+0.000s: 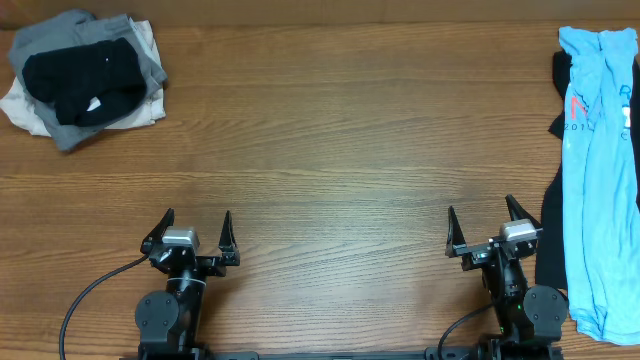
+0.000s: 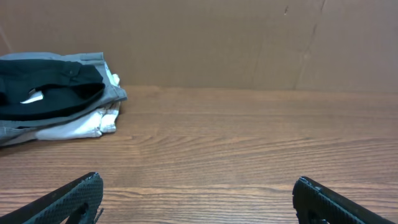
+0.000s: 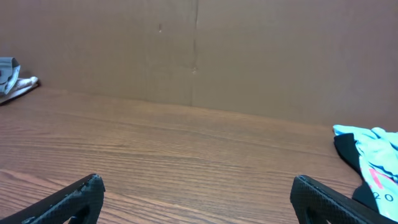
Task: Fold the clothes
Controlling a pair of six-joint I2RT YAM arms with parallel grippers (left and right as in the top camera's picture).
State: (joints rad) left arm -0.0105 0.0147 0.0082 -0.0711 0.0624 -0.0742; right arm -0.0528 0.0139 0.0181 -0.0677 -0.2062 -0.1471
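Pointing forward, spread: left fingers (image 1: 227,232), right fingers (image 1: 451,228).

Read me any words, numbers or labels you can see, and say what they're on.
Possibly "20", in the red print on the blue shirt: too small to be sure.
The white tag on the black garment: unreadable.
No other text.

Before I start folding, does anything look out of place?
Nothing spilled or damaged. The light-blue shirt lies rumpled along the table's right edge over a black garment. At far left, a black piece sits crumpled on a grey piece and a white piece.
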